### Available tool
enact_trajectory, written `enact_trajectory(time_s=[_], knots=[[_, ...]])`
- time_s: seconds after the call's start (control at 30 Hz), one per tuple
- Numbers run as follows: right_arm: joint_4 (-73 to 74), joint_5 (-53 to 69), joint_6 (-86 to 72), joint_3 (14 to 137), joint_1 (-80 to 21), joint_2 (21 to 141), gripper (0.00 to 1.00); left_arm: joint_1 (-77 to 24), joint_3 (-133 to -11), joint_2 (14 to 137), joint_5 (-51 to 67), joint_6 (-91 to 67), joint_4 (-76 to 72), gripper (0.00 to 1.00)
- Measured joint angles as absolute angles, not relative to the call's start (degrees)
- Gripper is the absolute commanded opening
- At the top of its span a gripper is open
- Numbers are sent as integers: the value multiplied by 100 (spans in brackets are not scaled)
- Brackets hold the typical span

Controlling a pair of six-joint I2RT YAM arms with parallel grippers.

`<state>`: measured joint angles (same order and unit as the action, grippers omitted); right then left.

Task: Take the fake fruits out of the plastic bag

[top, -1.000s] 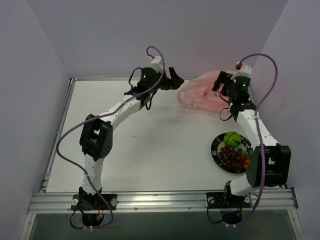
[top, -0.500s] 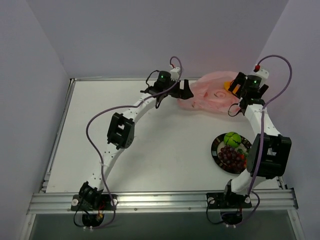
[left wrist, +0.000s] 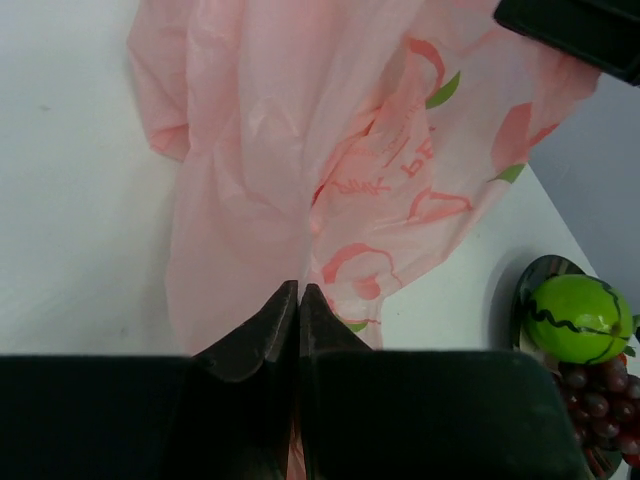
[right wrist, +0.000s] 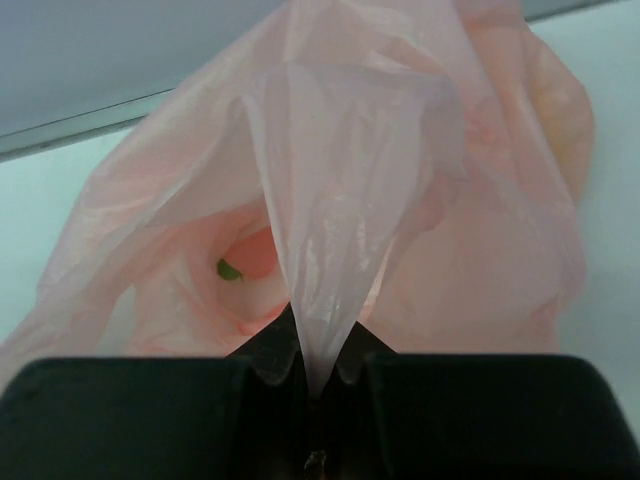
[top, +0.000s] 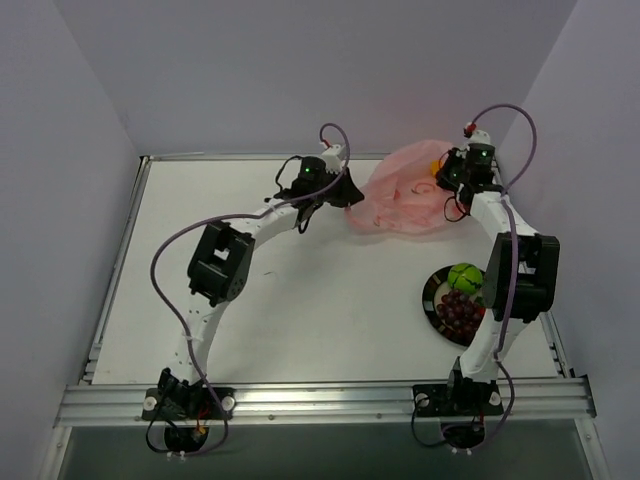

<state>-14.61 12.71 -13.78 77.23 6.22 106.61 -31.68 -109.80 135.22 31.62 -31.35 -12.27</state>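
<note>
Your left arm bows from its base across the table [top: 300,300] to the left edge of the bag [top: 400,200]. There the left gripper [left wrist: 298,290] has its jaws pressed together on a fold of the pink film, and its wrist view shows the plastic rising straight from the meeting tips. Your right arm stands steep, its forearm running up to the bag's right side. The right gripper [right wrist: 318,350] pinches a pleat that fans out above its fingers. The bag sits between the two grippers. Nearer you than the bag and a little to its right lies the plate [top: 429,296], carrying the green fruit [top: 463,277] and the grapes [top: 460,313]. An orange spot at the bag's far right edge, just beside the right gripper, may be the orange fruit [top: 437,167], though it is too small to be sure. Half a second ago both claws stood spread at the bag's two ends. Since then they have closed, the left elbow has drawn back from the bag, and the right gripper has moved in over the bag's right edge. The bag, then low and wide, is still so now. The plate and its fruits have not moved.
</note>
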Motion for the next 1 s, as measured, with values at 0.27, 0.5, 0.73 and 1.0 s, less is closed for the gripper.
enact_trajectory(time_s=[0.27,0.5,0.73,1.0], knots=[[-1865,1859,-1157,7478,-314,10049,1,-3181,-8086,11107,2512,-3306,-2864,2],[-2355,1625,-1378,6386,440,9413,13,-3376,-7168,11273,2093,-3616,-3607,41],[-2246,1400,-1656,6165,574,9911,65,-3332,-6744,11159,1793,-3579,-3315,81],[-2189,1131,-1793,6154,421,9255,84,-3133,-6696,9992,1804,-3496,-3253,90]])
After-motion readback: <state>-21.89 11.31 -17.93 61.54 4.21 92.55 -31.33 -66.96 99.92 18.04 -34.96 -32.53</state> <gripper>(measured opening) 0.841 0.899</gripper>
